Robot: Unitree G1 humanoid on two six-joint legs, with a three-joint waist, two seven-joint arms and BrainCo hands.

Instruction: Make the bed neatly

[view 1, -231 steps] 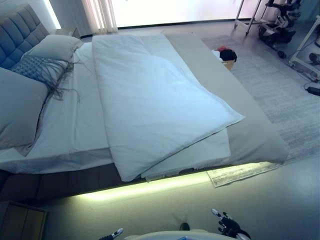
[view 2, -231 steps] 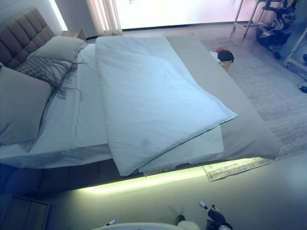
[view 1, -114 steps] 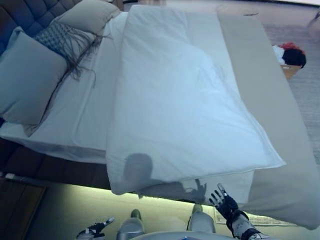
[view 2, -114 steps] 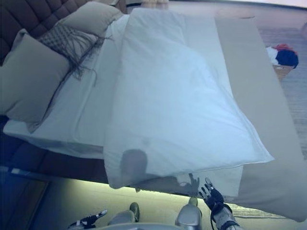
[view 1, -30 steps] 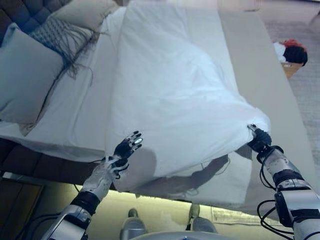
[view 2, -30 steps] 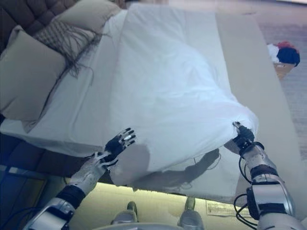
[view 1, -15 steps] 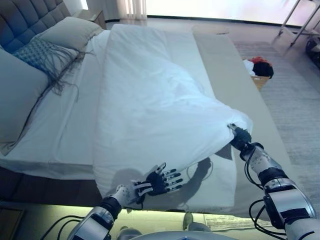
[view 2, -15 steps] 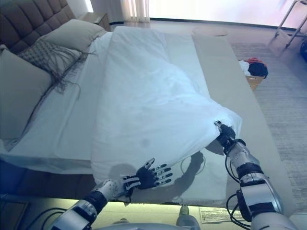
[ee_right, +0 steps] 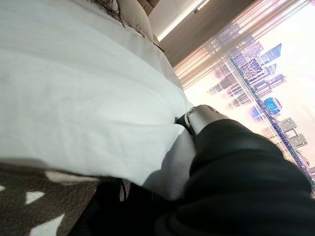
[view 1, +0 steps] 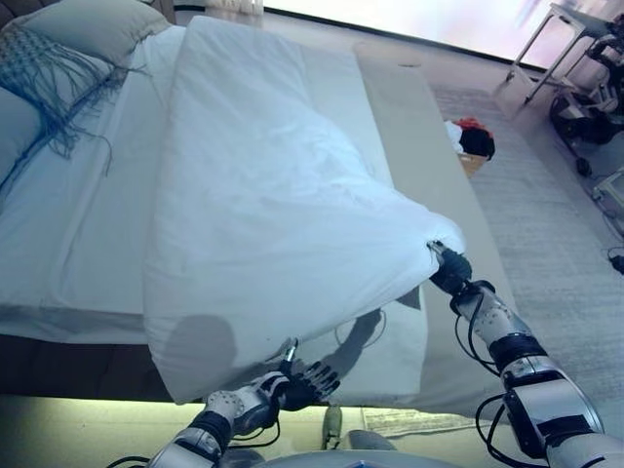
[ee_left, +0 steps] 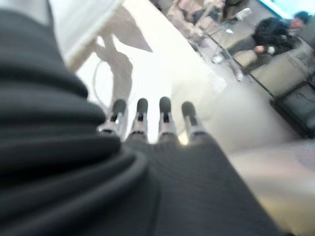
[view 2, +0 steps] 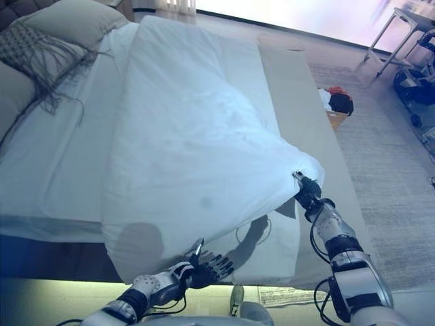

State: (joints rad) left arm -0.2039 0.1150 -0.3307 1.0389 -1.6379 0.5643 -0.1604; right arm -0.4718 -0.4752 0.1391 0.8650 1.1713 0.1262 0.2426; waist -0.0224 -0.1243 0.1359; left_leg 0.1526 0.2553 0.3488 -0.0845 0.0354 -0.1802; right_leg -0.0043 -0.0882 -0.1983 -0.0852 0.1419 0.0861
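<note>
A white duvet (view 1: 263,195) lies folded lengthwise down the middle of the bed, over a white sheet (view 1: 78,195) and a beige cover (view 1: 409,117). My right hand (view 1: 448,270) is shut on the duvet's near right corner and holds it raised off the bed; in the right wrist view the cloth (ee_right: 74,113) bunches against the hand (ee_right: 199,118). My left hand (view 1: 297,382) is open at the bed's near edge, just right of the duvet's near left corner and below its hanging edge. Its straight fingers (ee_left: 147,115) show in the left wrist view.
Pillows (view 1: 93,24) and a fringed cushion (view 1: 44,68) lie at the head of the bed, far left. A basket of clothes (view 1: 473,144) stands on the rug (view 1: 556,224) beyond the bed's right side. Metal stand legs (view 1: 546,39) are far right.
The camera has shifted. My left hand has risen to the bed's near edge under the duvet. My right hand now holds the raised corner.
</note>
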